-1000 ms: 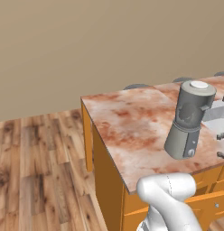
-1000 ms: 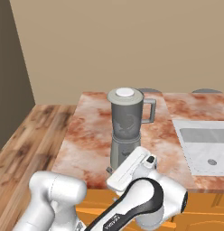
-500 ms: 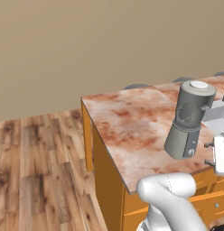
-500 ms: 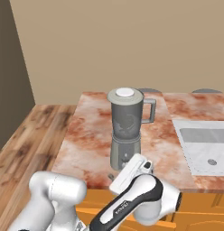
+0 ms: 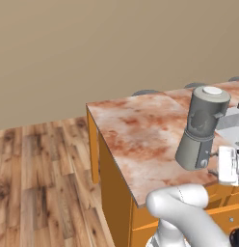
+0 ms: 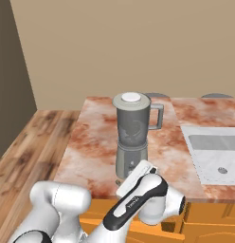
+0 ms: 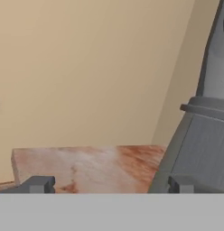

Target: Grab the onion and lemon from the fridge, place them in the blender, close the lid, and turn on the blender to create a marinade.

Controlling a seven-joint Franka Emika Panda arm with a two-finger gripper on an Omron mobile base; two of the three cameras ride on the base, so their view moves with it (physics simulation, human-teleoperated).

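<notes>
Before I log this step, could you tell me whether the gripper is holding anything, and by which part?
Nothing is held. The gripper is open, with only countertop between its fingertips, low beside the blender base.

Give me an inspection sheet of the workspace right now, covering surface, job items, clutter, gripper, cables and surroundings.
Surface: reddish-brown marbled stone counter on orange cabinets.
Job's things: grey blender with translucent jar and side handle stands upright near the counter's front edge; flat round grey lid with white centre sits on the jar top. Something dark is in the jar, too dim to identify.
Clutter: nothing seen.
Gripper: two-finger gripper open, empty, low at the counter edge beside the blender's base.
Cables: nothing seen.
Surroundings: pale inset sink to the blender's right; beige wall; wood plank floor.
</notes>
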